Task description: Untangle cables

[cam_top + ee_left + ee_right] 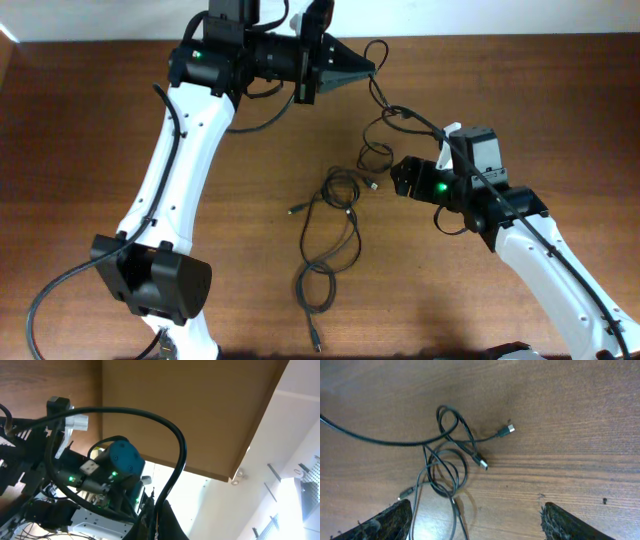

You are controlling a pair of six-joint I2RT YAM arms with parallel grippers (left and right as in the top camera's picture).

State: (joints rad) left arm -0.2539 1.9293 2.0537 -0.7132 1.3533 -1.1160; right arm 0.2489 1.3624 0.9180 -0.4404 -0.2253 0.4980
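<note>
My left gripper (pixel 366 68) looks pinched shut on a strand of the cables (pixel 452 455); its wrist view misses the contact. The right gripper (pixel 476 517) is spread wide, empty, fingertips cropped.

Overhead looks straight down on the surface (pixel 80 120); right wrist, close, shares its cables (pixel 447 452) at centre, toward 6 o'clock; left wrist faces sideways.

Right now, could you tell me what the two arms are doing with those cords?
The left gripper is shut, apparently pinching one strand of the black cables at the far side of the wooden table. The rest lies loosely tangled in the middle. The right gripper hovers open over the tangle, holding nothing.
</note>
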